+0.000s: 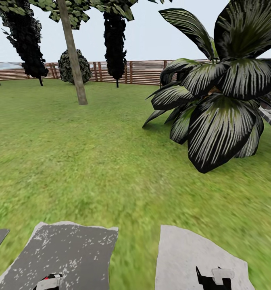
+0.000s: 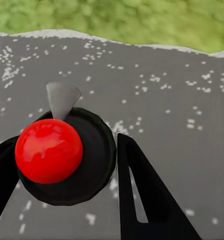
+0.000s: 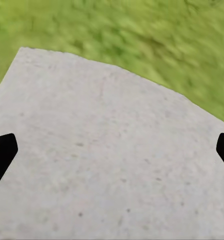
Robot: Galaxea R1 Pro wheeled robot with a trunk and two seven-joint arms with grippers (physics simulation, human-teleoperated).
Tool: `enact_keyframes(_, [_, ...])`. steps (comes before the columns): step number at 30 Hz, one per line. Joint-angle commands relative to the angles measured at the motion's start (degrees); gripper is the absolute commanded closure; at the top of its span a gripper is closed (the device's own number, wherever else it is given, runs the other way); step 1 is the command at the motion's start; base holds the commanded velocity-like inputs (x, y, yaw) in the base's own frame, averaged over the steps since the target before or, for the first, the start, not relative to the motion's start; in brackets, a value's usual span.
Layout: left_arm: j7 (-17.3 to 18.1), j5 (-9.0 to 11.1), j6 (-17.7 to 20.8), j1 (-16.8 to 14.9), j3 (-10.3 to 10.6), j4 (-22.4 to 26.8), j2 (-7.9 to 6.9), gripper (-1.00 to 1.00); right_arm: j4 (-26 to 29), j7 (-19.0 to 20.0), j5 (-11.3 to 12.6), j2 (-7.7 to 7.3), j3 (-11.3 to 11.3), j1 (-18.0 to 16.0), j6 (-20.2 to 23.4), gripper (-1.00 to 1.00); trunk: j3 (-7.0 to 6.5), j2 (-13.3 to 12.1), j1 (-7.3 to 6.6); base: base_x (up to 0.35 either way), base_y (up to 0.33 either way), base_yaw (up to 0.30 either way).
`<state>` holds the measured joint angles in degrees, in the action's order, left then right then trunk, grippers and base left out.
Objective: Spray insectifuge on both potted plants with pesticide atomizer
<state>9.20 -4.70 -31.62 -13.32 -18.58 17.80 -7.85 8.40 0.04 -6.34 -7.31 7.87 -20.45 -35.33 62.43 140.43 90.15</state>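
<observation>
A green lawn (image 1: 91,161) closed by a brown slatted fence (image 1: 139,71) is seen ahead, with a tree trunk (image 1: 73,52) and a big dark striped-leaf bush (image 1: 220,92) standing well beyond the arms. Grey stone slabs (image 1: 67,249) lie directly beneath both pincers.

The left gripper (image 2: 67,170) is seen clamped on the pesticide atomizer (image 2: 67,160): its dark round top with the red knob sits between the two black fingers (image 2: 142,200), one at each side, and the grey nozzle points away from the wrist over the speckled slab. The right gripper (image 3: 112,155) hangs with its fingers spread wide apart above a paler slab, nothing held between them or touched.

No potted plant is in sight, so the step in hand is judged to be travel toward them. The bottle would best be kept upright and firmly held, the nozzle kept facing forward, and the striped bush passed at a distance so that neither arm brushes its leaves.
</observation>
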Motion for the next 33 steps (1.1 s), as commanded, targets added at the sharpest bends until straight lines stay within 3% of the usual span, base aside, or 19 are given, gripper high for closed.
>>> enact_keyframes(1, [0.29,-0.49,-0.19,-0.04,-0.47,-0.04,0.03,1.00,-0.05,0.03,-0.60,0.03,0.48,-0.03,-0.18,-1.00,-0.14,-0.40,-0.24,0.000,0.000,0.000])
enact_keyframes(14, [0.29,-0.52,-0.19,-0.04,-0.46,-0.04,0.12,1.00,0.01,-0.19,-0.56,0.04,0.48,-0.03,-0.18,-1.00,-2.48,-5.61,-3.09,0.000,0.000,0.000])
enact_keyframes(23, [0.29,-0.49,-0.28,-0.04,-0.40,-0.04,0.12,1.00,0.03,-0.22,-0.48,0.07,0.48,-0.03,-0.18,-1.00,-2.48,-5.61,-3.09,-0.013,-0.006,0.000])
enact_keyframes(33, [0.29,-0.49,-0.28,-0.04,-0.49,-0.04,0.12,1.00,-0.04,-0.30,-0.43,0.10,0.48,-0.03,-0.18,-1.00,-2.48,-5.61,-3.09,-0.249,-0.124,0.170])
